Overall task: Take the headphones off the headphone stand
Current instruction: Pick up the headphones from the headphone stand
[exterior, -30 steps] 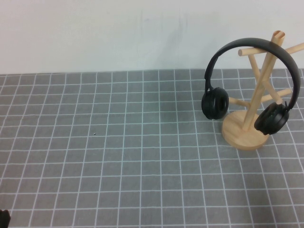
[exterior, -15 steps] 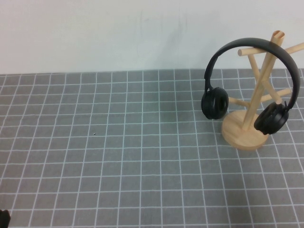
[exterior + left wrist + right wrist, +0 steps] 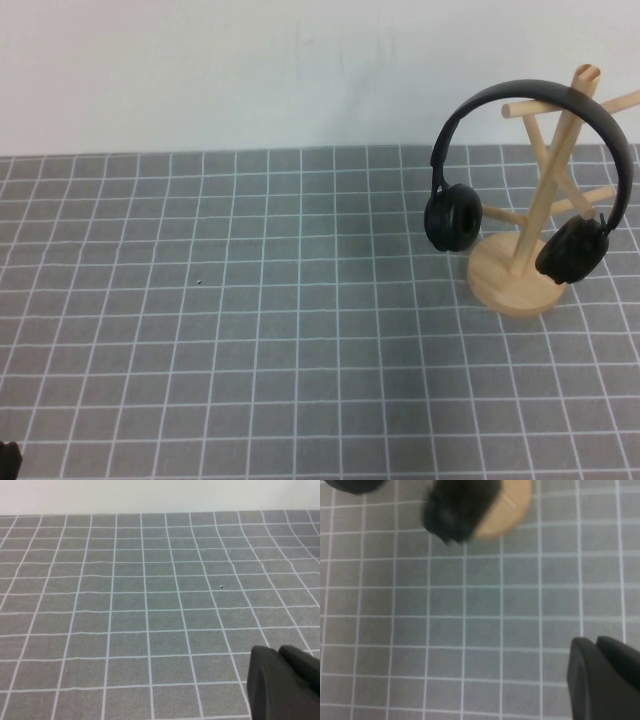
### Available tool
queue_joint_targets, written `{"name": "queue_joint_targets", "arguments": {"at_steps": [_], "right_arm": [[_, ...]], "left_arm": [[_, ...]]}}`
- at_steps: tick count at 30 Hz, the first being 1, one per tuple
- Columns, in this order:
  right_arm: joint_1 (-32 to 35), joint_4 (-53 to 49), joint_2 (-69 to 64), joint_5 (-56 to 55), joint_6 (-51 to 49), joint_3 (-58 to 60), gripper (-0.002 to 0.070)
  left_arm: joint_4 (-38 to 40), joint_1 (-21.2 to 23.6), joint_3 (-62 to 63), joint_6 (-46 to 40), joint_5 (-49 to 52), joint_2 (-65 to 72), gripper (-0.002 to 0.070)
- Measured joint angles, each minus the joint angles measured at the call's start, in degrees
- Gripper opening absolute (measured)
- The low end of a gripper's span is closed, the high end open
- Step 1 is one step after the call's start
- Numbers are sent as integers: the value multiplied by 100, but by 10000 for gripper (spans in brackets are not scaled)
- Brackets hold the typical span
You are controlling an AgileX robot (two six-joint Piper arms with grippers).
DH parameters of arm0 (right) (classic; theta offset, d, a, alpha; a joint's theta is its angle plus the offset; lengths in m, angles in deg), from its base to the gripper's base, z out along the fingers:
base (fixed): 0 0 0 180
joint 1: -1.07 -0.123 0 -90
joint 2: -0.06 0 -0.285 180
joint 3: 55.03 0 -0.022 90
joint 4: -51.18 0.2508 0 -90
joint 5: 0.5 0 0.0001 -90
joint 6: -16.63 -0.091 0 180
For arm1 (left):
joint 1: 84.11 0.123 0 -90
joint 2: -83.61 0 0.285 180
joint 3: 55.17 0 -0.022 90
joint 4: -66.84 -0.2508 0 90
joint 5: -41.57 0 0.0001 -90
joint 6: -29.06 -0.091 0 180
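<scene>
my right claw is pressed together, left claw unclear; yanking the headphones could topple the headphone stand.

Soft, even light falls from overhead with no glare, so the headphones and the headphone stand, well apart from my fingers, cast only faint, short shadows on the mat. Ahead of my left gripper the mat's white lines look crisp but bow towards the edges, while my closed fingers themselves are a dark, soft-edged mass with hardly any detail. Beyond my right gripper, likewise dark and closed, a black ear cup and the pale wooden base are smeared and out of focus.
</scene>
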Motion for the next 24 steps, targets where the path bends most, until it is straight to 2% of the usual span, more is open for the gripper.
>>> {"name": "queue_joint_targets", "arguments": {"at_steps": [4,9,11,13,15,20,24], "right_arm": [[-776,-521,-683,76,-250,-720,-8],[-2079,-2025,-1257,262,-1002,-1551,-2],[-2591,-2681,-1411,274,-1177,-1806,22],[-2998,-3176,-1537,263,-1230,-1998,73],[-3250,-3540,-1691,219,-1312,-2159,158],[-3381,-4389,-2180,181,-1771,-2458,376],[-3381,-5009,-2530,126,-2093,-2523,431]], "left_arm": [[0,0,0,0,0,0,-6],[0,0,0,0,0,0,-6],[0,0,0,0,0,0,-6],[0,0,0,0,0,0,-6],[0,0,0,0,0,0,-6],[0,0,0,0,0,0,-6],[0,0,0,0,0,0,-6]]}}
